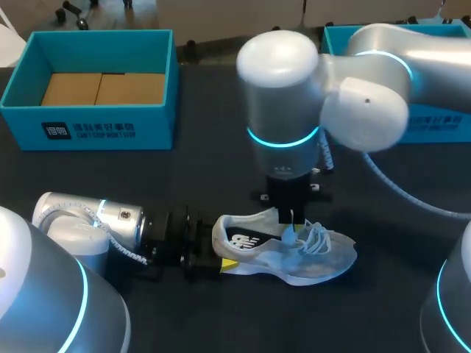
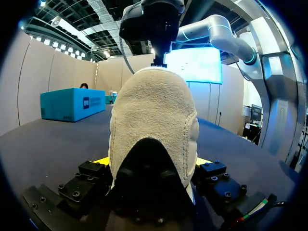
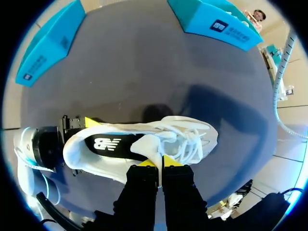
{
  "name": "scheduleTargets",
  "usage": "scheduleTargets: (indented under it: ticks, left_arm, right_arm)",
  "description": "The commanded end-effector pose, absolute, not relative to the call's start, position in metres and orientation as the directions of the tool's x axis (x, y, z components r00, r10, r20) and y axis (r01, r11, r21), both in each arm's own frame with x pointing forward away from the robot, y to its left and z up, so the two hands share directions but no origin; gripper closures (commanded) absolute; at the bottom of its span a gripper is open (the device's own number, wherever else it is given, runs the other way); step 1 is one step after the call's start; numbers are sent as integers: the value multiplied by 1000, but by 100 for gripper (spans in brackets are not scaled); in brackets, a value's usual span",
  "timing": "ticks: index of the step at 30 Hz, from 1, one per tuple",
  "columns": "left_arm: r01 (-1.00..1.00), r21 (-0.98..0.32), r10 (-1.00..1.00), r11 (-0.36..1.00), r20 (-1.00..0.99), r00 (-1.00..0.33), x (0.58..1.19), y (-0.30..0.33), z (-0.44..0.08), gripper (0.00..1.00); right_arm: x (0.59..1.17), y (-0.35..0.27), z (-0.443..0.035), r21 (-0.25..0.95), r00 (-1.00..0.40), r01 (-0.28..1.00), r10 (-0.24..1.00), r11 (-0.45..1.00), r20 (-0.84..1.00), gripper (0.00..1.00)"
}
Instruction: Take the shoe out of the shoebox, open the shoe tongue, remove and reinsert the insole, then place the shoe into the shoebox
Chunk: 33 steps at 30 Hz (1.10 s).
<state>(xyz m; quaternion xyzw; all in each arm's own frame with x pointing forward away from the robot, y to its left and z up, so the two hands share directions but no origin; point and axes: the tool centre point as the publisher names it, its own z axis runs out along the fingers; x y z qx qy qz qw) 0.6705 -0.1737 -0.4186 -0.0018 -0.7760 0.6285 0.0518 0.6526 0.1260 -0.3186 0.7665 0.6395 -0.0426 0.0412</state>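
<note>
Right pincer [image 3: 160, 162] pinches the tongue [image 3: 150, 143]; left pincer [image 2: 151, 163] seemingly clamps heel [image 2: 154, 110].

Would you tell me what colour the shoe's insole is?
The insole is black with a white mark, clearest in the right wrist view.

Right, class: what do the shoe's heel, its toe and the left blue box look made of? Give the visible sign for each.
Heel: looks like suede or brushed fabric, matte cream, with a fuzzy nap.
Toe: probably thin synthetic mesh, pale and slightly see-through.
Box: likely cardboard, matte blue walls, plain brown floor.
</note>
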Motion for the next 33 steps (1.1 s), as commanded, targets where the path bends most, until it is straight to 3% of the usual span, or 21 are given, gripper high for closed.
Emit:
scheduleTargets:
  ticks: [1,22,33]
  left_arm:
    - [-63,-975,69,212,79,-995,671,-174,-421,100]
    - [-63,-975,69,212,79,-995,671,-174,-421,100]
    - [-63,-975,69,212,79,-995,671,-174,-421,100]
  right_arm:
    - [640,105,-314,62,635,770,772,-634,8,100]
    - [638,62,-319,1,490,855,810,-518,322,100]
    - [641,49,-335,-23,411,899,826,-437,385,100]
